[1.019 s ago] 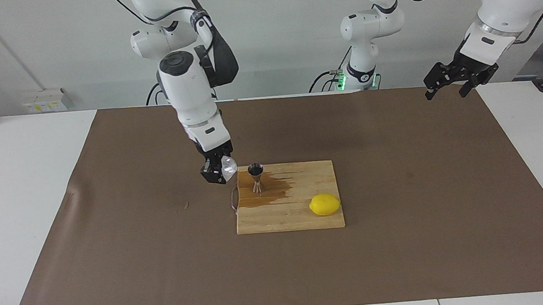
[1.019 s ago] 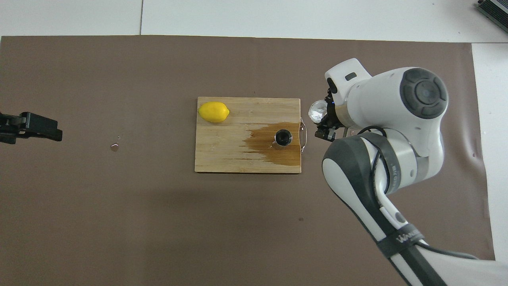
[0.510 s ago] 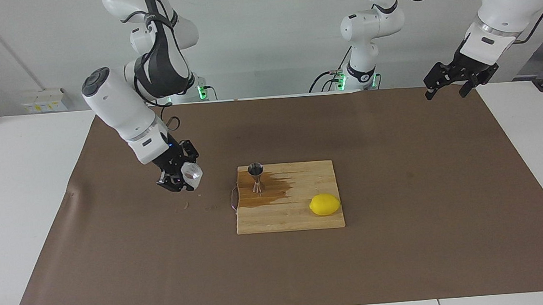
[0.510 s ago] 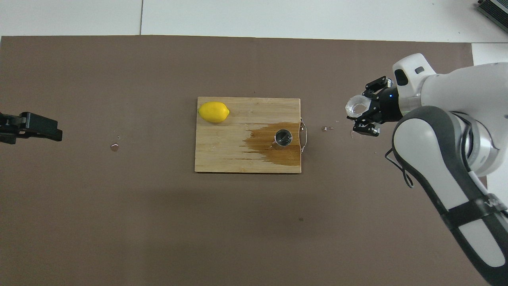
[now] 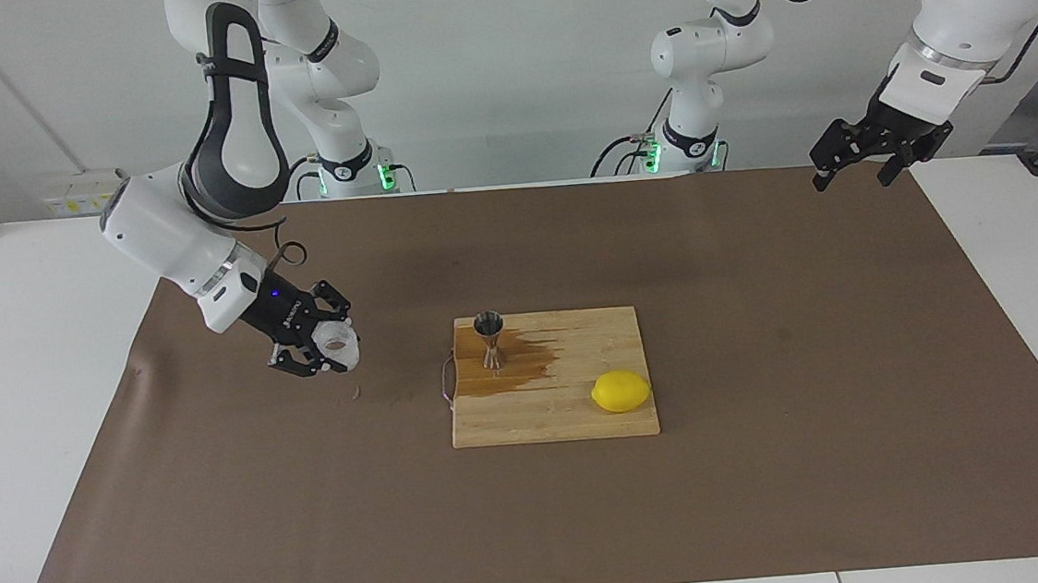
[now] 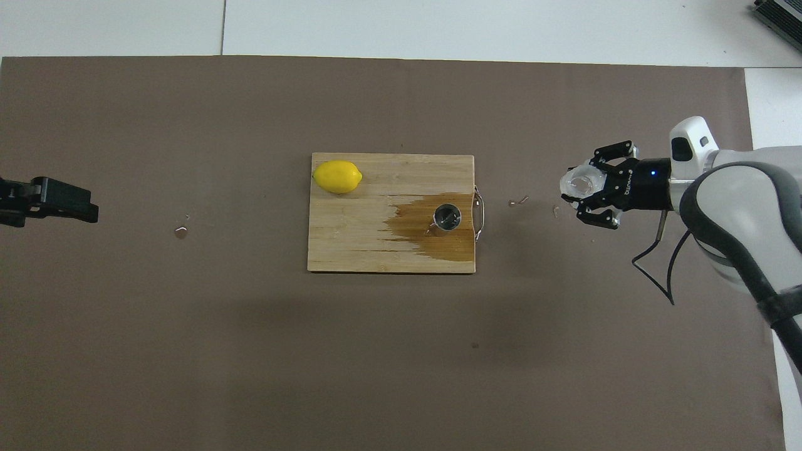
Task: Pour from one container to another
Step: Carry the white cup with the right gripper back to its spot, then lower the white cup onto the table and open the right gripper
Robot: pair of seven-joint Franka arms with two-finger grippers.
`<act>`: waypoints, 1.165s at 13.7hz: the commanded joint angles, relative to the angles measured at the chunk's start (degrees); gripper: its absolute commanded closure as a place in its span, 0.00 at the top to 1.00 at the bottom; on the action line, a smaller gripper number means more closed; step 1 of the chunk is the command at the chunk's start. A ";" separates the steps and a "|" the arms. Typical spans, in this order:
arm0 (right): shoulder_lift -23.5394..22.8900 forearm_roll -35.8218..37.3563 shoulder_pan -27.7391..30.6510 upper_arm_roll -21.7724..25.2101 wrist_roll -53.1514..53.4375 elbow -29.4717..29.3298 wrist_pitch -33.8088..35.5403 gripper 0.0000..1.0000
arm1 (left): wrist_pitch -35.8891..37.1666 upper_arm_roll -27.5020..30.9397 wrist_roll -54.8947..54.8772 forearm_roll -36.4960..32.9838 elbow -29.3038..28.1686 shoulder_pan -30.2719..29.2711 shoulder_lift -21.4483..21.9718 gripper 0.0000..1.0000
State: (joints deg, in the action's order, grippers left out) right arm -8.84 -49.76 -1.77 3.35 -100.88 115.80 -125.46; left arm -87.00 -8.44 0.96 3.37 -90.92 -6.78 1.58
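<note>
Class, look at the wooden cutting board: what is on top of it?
On the cutting board stand a steel jigger in a dark wet patch and a lemon. The wood under them is covered.

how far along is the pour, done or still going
The pour looks done: the jigger stands upright on the cutting board, with a dark wet patch spread around it. In hand: the right gripper holds the glass cup, jaws shut on it, over the brown mat off the board. Left: setting the cup down. The left gripper waits open at its end of the table.
</note>
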 commanded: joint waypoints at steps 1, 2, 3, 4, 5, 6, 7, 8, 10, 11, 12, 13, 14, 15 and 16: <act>-0.12 -6.64 0.45 -0.72 -8.25 4.59 -4.07 0.33 | 0.25 -0.53 -0.17 -0.64 -1.63 -0.69 1.67 1.00; -0.82 -9.19 0.45 -0.72 -10.89 5.48 -4.70 0.33 | 0.25 -0.53 -0.08 -0.64 -1.63 -0.69 1.67 1.00; -1.52 -11.12 0.37 -0.72 -13.44 5.66 -4.79 0.33 | 0.25 -0.53 -0.17 -0.64 -1.63 -0.69 1.67 1.00; -2.66 -12.36 0.63 -0.72 -15.55 5.58 -4.71 0.33 | 0.25 -0.53 -0.08 -0.64 -1.63 -0.69 1.67 1.00; -4.24 -15.25 1.06 -0.72 -19.23 5.58 -4.53 0.33 | 0.25 -0.53 -0.17 -0.64 -1.63 -0.69 1.67 1.00; -6.08 -19.19 1.42 -0.72 -23.79 5.58 -4.44 0.33 | 0.25 -0.53 -0.08 -0.64 -1.63 -0.69 1.67 1.00; -8.19 -22.36 2.20 -0.72 -27.49 5.58 -3.92 0.33 | 0.25 -0.53 -0.08 -0.64 -1.63 -0.69 1.67 1.00; -9.43 -23.96 2.56 -0.72 -30.66 5.49 -3.91 0.33 | 0.25 -0.53 -0.08 -0.64 -1.63 -0.69 1.67 1.00; -9.70 -24.15 2.74 -0.63 -31.48 5.49 -3.65 0.33 | 0.25 -0.53 -0.08 -0.64 -1.63 -0.69 1.67 1.00; -9.88 -24.07 2.83 -0.63 -31.57 5.58 -3.48 0.36 | 0.25 -0.53 -0.17 -0.64 -1.63 -0.69 1.67 1.00; -9.88 -24.06 2.91 -0.63 -31.48 5.58 -3.39 0.38 | 0.25 -0.53 -0.08 -0.64 -1.63 -0.69 1.67 1.00; -9.96 -24.06 2.92 -0.63 -31.40 5.58 -3.30 0.47 | 0.25 -0.53 -0.08 -0.64 -1.63 -0.69 1.67 1.00; -9.97 -24.06 2.92 -0.54 -31.13 5.58 -3.30 0.59 | 0.25 -0.53 -0.08 -0.64 -1.63 -0.69 1.67 1.00; -9.97 -23.72 2.92 -0.54 -30.78 5.66 -3.30 1.00 | 0.25 -0.62 -0.08 -0.64 -1.63 -0.69 1.67 1.00; -9.97 -23.45 3.00 -0.54 -30.43 5.67 -3.21 1.00 | 0.25 -0.53 -0.08 -0.64 -1.63 -0.69 1.67 1.00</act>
State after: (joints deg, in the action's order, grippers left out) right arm -19.26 -72.41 0.36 3.29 -131.22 121.35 -129.40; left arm -87.00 -8.45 0.96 3.37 -90.92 -6.78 1.58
